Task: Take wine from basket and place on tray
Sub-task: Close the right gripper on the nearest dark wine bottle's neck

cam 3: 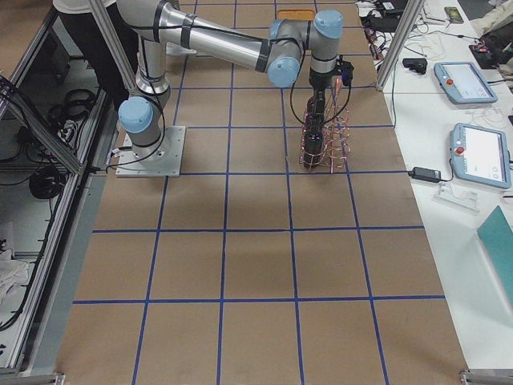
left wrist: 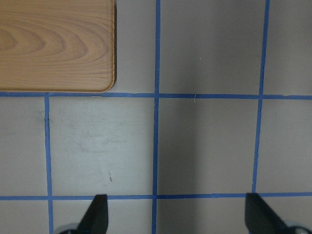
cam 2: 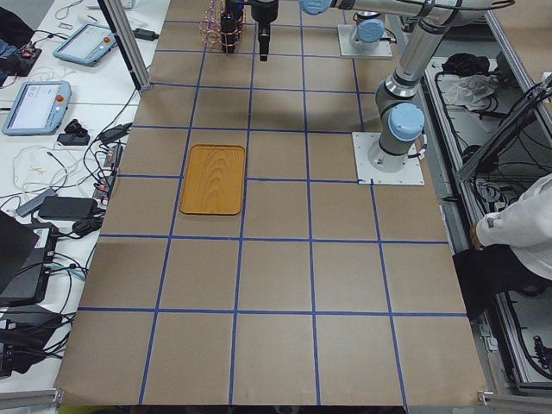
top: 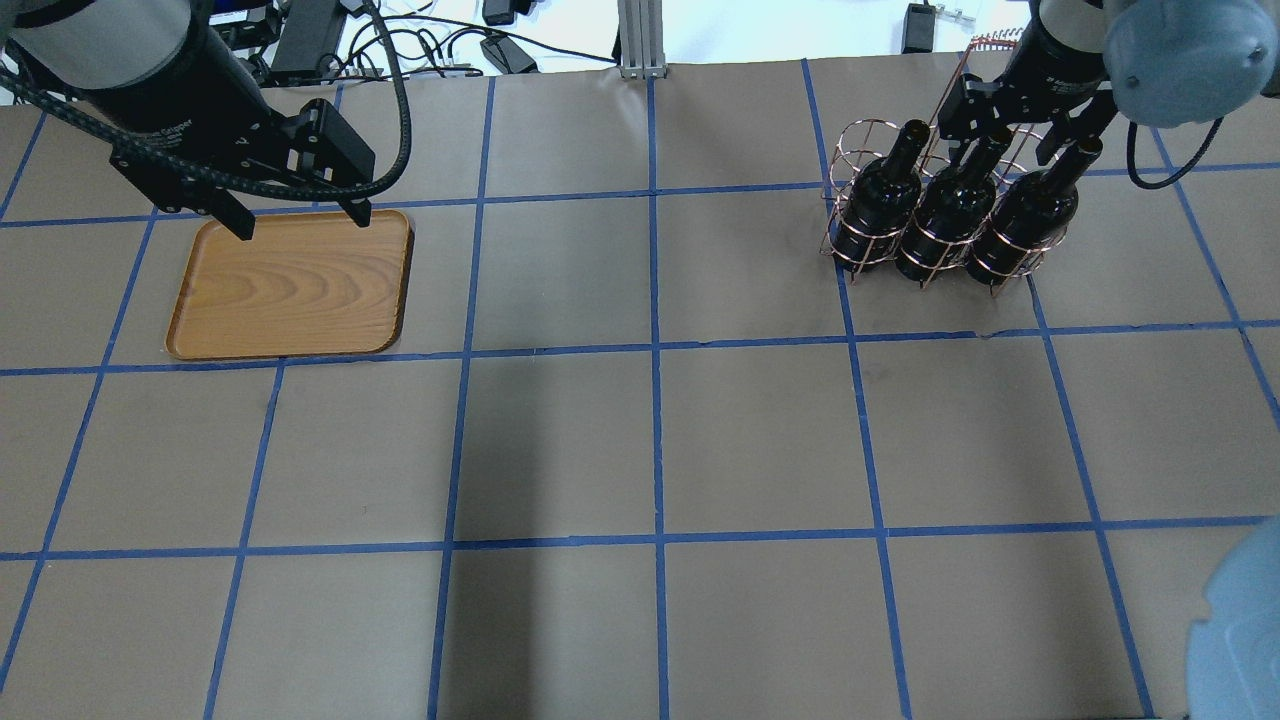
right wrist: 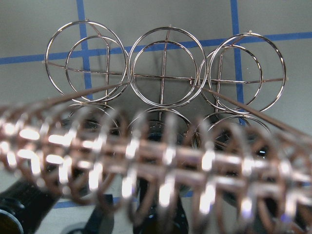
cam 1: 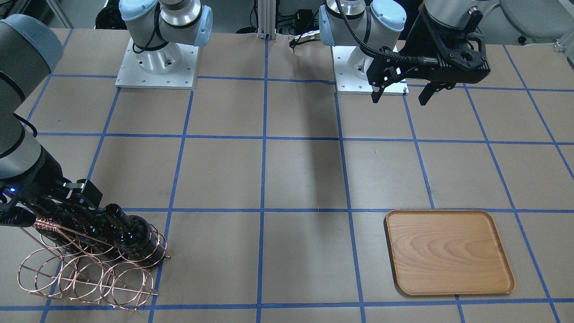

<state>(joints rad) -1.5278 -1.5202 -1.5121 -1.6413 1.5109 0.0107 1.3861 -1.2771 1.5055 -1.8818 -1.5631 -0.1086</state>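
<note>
Three near-black wine bottles stand in the copper wire basket [top: 850, 140] at the table's far right: left [top: 880, 205], middle [top: 950, 215] and right [top: 1025, 215]. My right gripper [top: 1000, 150] is down at their necks, behind the twisted handle, and is open with its jaws either side of the middle bottle's neck. In the right wrist view one finger [right wrist: 100, 222] shows beside that bottle [right wrist: 161, 214]. The wooden tray [top: 290, 285] lies far left with nothing on it. My left gripper [top: 298, 218] hangs open and empty above bare table beside the tray.
The basket's far row of rings [cam 1: 80, 278] holds no bottles. The table is brown paper with a blue tape grid. Both arm bases [cam 1: 157, 63] stand at the robot's side. Teach pendants [cam 3: 465, 80] lie on side tables.
</note>
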